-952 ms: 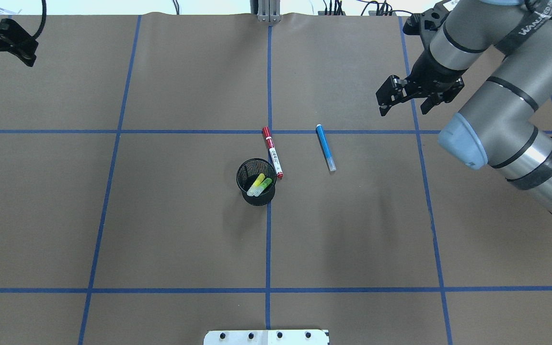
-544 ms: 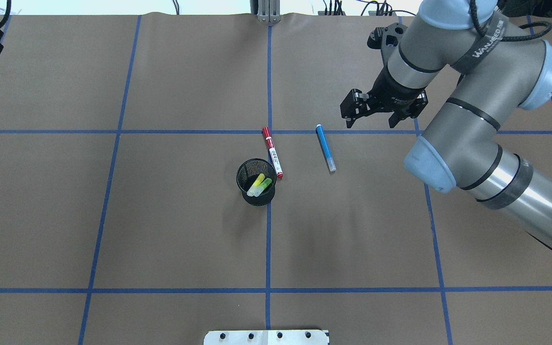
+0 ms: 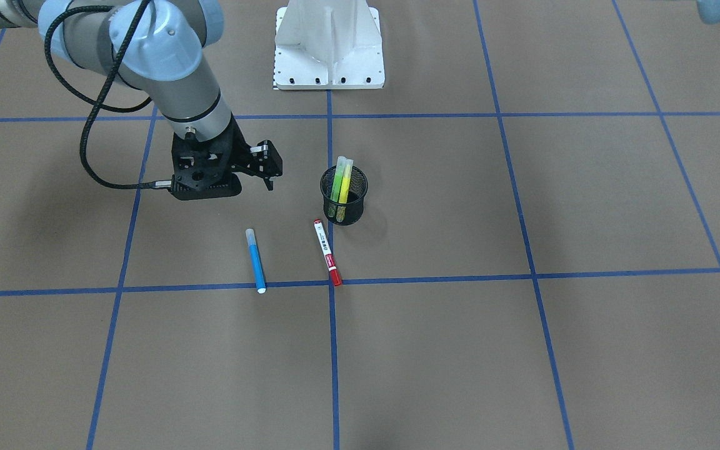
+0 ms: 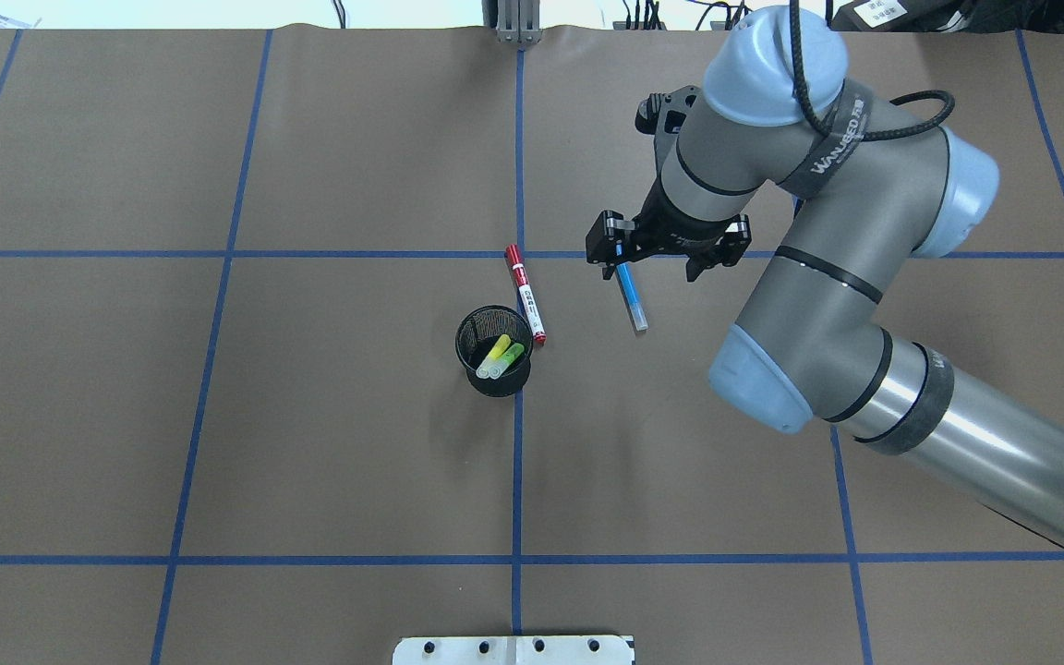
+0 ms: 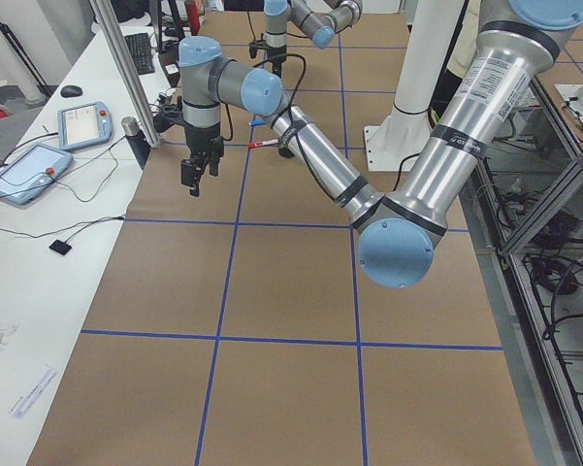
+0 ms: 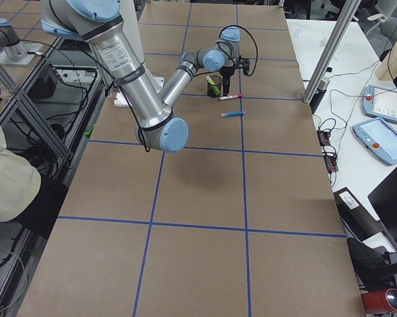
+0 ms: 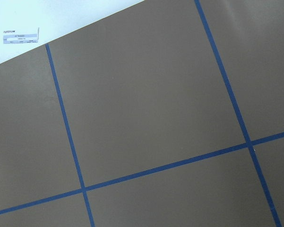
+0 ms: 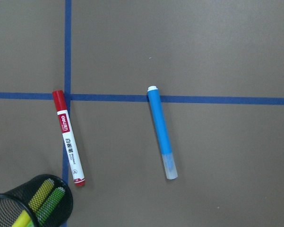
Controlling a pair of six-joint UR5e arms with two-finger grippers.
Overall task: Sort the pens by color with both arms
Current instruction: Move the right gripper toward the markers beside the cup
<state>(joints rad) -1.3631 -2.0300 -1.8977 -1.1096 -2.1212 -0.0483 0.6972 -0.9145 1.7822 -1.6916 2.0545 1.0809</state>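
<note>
A blue pen (image 4: pixel 632 300) lies on the brown table, right of the centre line; it also shows in the right wrist view (image 8: pixel 161 130) and the front view (image 3: pixel 255 261). A white pen with red ends (image 4: pixel 526 296) lies beside a black mesh cup (image 4: pixel 460 344). A yellow pen (image 4: pixel 498 349) and a green pen (image 4: pixel 513 353) stand in the cup. My right gripper (image 4: pixel 652 266) is open and empty, hovering over the blue pen's far end. My left gripper (image 5: pixel 199 175) hangs over the table's far left corner; it is open.
Blue tape lines divide the table into squares. The white pedestal base (image 3: pixel 329 50) stands at the robot's edge. The right arm's elbow (image 4: pixel 758 388) hangs over the table right of the pens. A side table with tablets (image 5: pixel 24 170) lies beyond the far edge.
My right arm has swung left from the far right, bringing its open gripper over the blue pen. My left gripper has moved out of the overhead view at top left.
</note>
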